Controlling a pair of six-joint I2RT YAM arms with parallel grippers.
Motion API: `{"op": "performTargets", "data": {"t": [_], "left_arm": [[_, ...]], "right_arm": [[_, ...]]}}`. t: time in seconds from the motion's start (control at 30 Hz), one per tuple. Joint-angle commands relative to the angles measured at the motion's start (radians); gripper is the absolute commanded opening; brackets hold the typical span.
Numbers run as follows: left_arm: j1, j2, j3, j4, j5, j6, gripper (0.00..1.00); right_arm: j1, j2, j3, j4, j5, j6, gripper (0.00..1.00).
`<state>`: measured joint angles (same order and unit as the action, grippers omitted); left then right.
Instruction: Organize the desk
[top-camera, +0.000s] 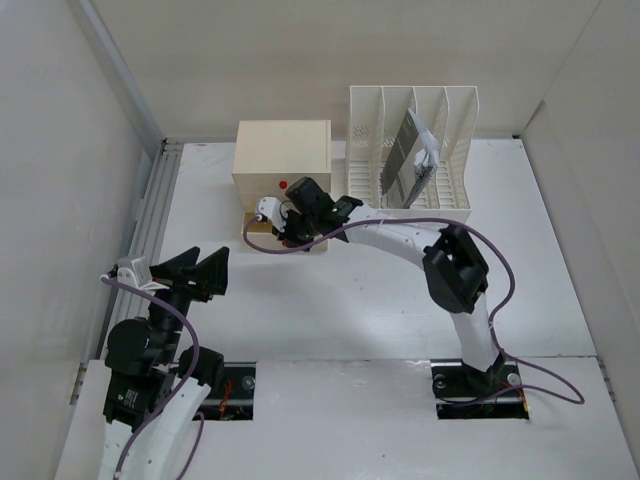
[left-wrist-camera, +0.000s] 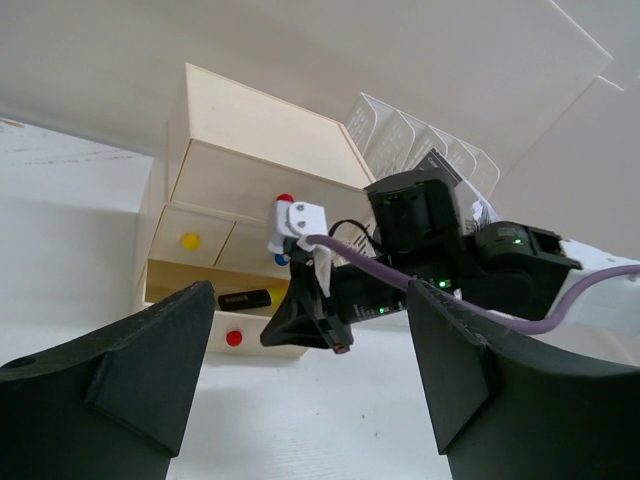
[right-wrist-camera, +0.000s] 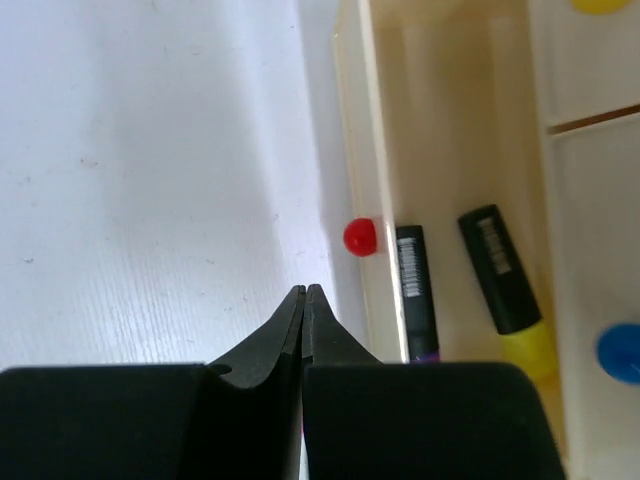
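Note:
The desk (top-camera: 330, 310) is a wide white tabletop. A cream drawer box (top-camera: 283, 155) stands at its back; its bottom drawer (right-wrist-camera: 372, 150) is pulled out. The drawer has a red knob (right-wrist-camera: 360, 237) and holds a black marker (right-wrist-camera: 415, 290) and a black-and-yellow highlighter (right-wrist-camera: 505, 285). My right gripper (right-wrist-camera: 303, 292) is shut and empty, its tips just short of the red knob, above the desk in front of the drawer; it also shows in the top view (top-camera: 283, 238). My left gripper (top-camera: 197, 268) is open and empty at the near left, facing the drawer box (left-wrist-camera: 250, 190).
A white slotted file rack (top-camera: 415, 145) stands at the back right of the drawer box and holds a dark booklet (top-camera: 408, 160). The box has yellow (left-wrist-camera: 190, 241) and blue (right-wrist-camera: 620, 352) knobs on upper drawers. White walls enclose the desk on three sides.

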<state>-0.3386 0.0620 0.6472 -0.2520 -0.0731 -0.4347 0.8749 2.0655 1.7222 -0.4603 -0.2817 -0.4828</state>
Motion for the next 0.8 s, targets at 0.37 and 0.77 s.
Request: {"op": "performTargets", "data": {"t": [0.37,0.77], "left_arm": [[-0.004,-0.013,-0.003,0.036,-0.001,0.008,0.75],[-0.004,-0.013,-0.003,0.036,-0.001,0.008,0.75]], "right_arm": [[-0.016,0.100,-0.004,0.204,0.635,0.159,0.00],[-0.016,0.100,-0.076,0.403,0.915,0.164,0.00]]}}
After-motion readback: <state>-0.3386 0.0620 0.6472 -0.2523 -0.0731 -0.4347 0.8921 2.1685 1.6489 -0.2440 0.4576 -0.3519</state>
